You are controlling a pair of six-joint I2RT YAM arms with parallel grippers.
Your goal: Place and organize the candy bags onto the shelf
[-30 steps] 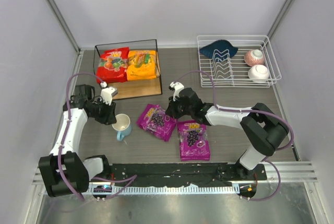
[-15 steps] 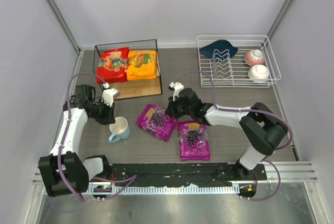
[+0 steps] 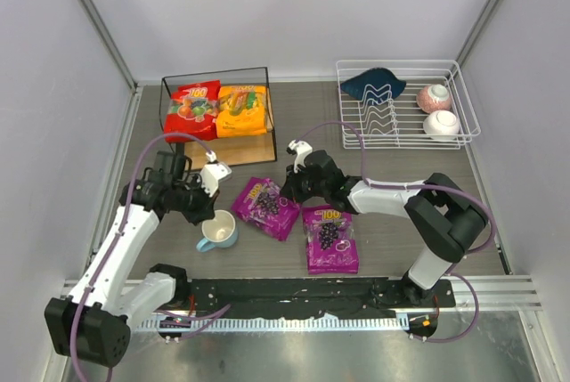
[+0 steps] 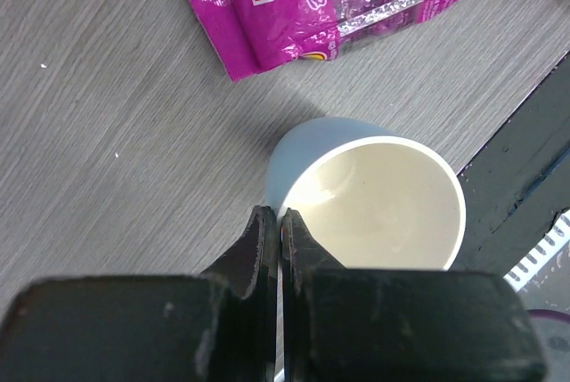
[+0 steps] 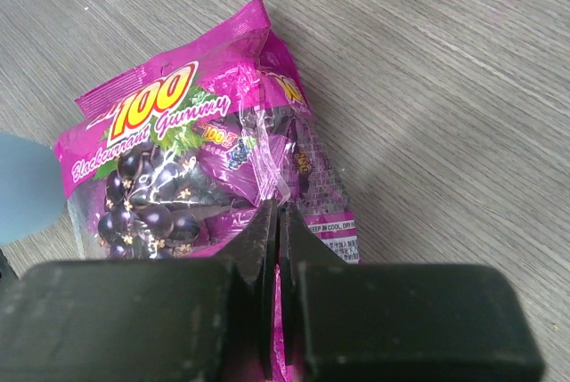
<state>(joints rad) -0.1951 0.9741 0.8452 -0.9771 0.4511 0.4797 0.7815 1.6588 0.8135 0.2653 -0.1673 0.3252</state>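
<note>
Across the table (image 3: 401, 186), the shelf (image 3: 236, 150) sits back-left. The red bag (image 3: 193, 101) and orange bag (image 3: 242, 110) lie flat side by side on it, with bare wood in front of them. Two purple packets wait on the tabletop. The front purple bag (image 3: 330, 238) lies untouched; the slanted purple bag (image 3: 264, 207) runs back-left to front-right. The right gripper (image 3: 289, 191) has its jaws pinched tight on that bag's back-right edge, so the bag trails left of them, below the shelf. The left gripper (image 3: 208, 216) is clamped on the rim of the blue mug (image 3: 219, 232), just beside that bag.
</note>
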